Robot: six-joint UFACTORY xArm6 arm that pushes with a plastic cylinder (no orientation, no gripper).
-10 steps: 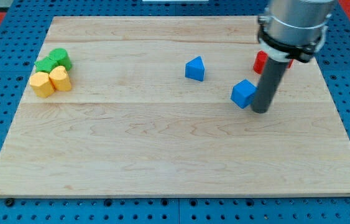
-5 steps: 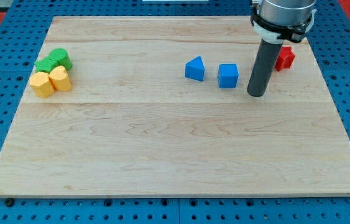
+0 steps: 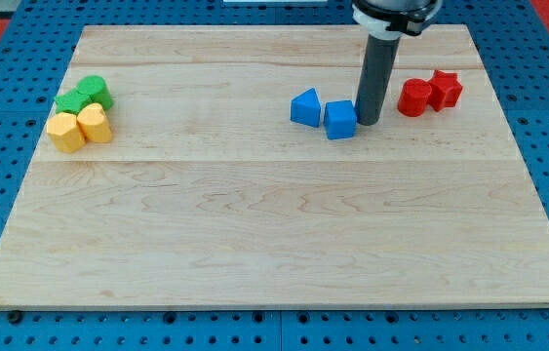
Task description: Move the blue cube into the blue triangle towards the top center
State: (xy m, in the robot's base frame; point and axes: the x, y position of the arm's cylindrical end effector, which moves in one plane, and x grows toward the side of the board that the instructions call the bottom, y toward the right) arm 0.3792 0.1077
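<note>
The blue cube (image 3: 340, 120) sits on the wooden board (image 3: 274, 224) at the upper middle. Its left edge touches or nearly touches the blue triangle (image 3: 305, 107), which lies just to its upper left. My tip (image 3: 367, 120) stands right against the cube's right side. The dark rod rises from there to the view's top edge.
Two red blocks (image 3: 429, 95) lie side by side to the right of the rod. At the far left are two green blocks (image 3: 84, 96) and two yellow blocks (image 3: 79, 128) in a tight cluster.
My tip has moved left and up the view, pushing the blue cube left until it reached the blue triangle. The red blocks are now uncovered.
</note>
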